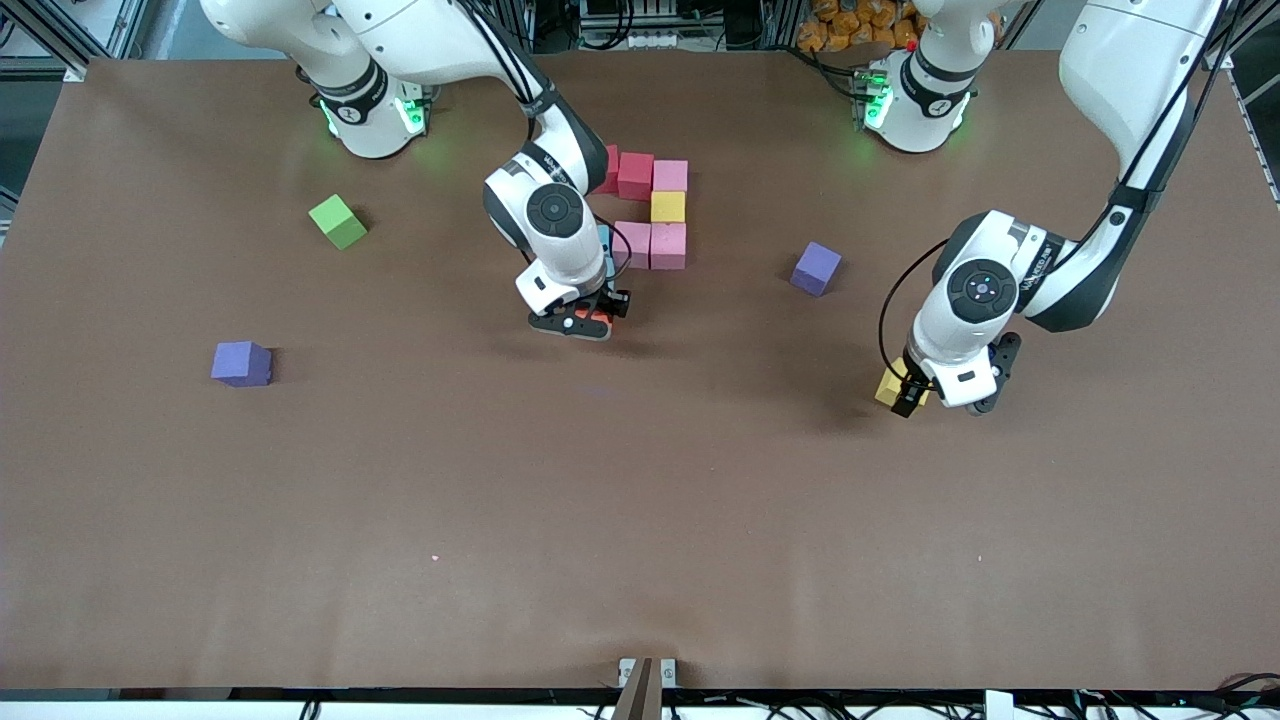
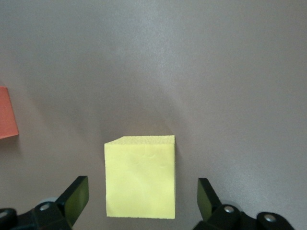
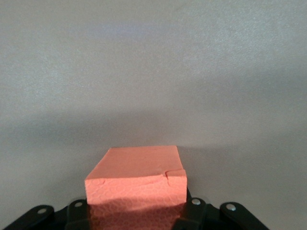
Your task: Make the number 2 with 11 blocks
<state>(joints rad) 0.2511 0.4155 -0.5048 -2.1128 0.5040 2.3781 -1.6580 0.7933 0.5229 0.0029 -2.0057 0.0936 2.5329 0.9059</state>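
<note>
orange block [image 3: 136,184] in right pincer [image 1: 585,322]

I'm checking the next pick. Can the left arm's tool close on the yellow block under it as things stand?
Probably yes. The left tool is open, with its fingers on either side of the yellow block and bare table around it. The right tool, shut on the orange block, is well clear.
</note>
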